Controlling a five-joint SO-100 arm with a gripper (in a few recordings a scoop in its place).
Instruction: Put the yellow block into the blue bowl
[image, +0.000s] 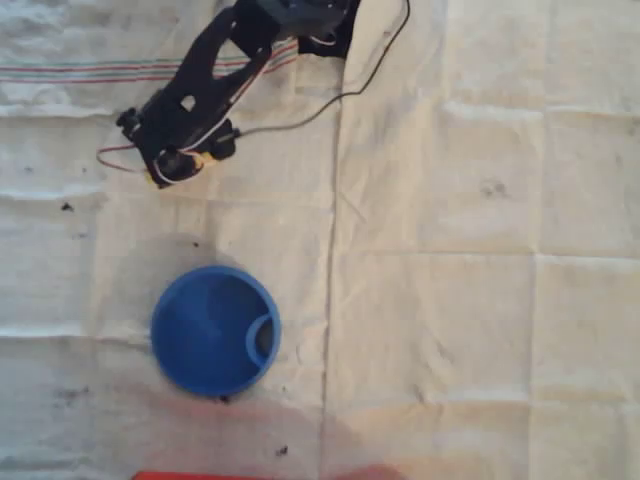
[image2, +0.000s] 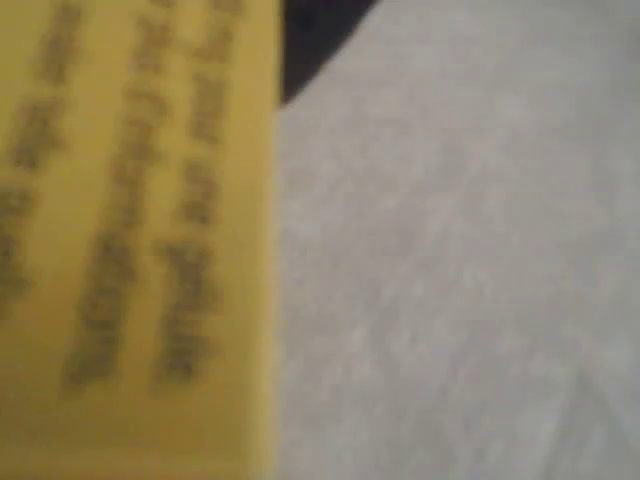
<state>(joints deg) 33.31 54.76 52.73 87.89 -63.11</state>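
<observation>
The small flat yellow block (image2: 130, 240) with blurred dark printing sits right against my wrist camera, so I judge my black tool (image: 178, 160) has it pinched, though the jaw gap is hidden, upward of the round blue plastic bowl (image: 200, 375) on the cloth-covered bench (image: 480, 300).

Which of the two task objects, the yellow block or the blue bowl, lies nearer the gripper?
The yellow block, peeking out right at the gripper in the overhead view. The blue bowl sits apart, lower on the cloth.
</observation>
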